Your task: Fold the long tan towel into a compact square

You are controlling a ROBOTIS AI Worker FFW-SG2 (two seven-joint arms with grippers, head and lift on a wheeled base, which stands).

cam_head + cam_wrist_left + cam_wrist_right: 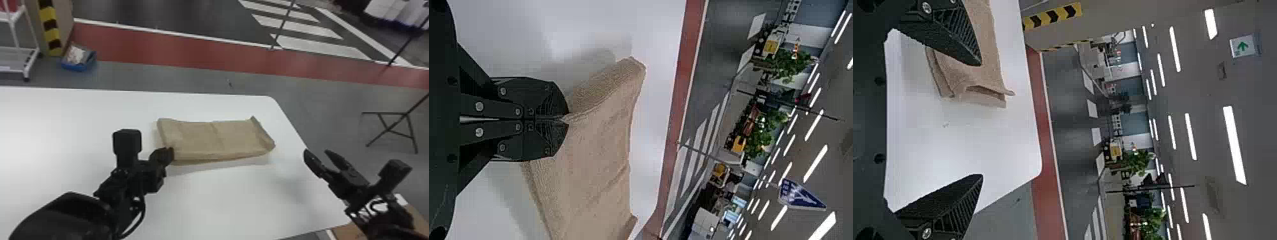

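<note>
You've got the L gripper [170, 152] clamped on the towel [194, 137] mid-frame, at its lower-left corner, prob. to lift or steady that end, w/ the R gripper [318, 153] lower right, fingers apart, clear so the fold has room

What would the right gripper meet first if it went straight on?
Probably nothing nearby: the right gripper seems aimed over the table, right of the towel, though its height is unclear.
</note>
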